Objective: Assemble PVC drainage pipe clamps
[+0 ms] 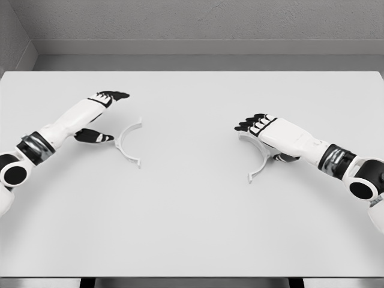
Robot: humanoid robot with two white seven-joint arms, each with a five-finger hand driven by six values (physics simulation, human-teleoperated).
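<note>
Right hand (259,125) hiding clamp half (259,168), left hand (102,117) open

Flat white rectangular table (192,228). On it, 2 white semicircular plastic clamp halves: one (127,143) left of table centre, open side facing right; other (259,162) right of centre, partly hidden, well apart from first.

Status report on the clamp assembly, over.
Left hand open beside left clamp half. Right hand over right clamp half, grip unclear. Halves apart on table, nothing between.
</note>
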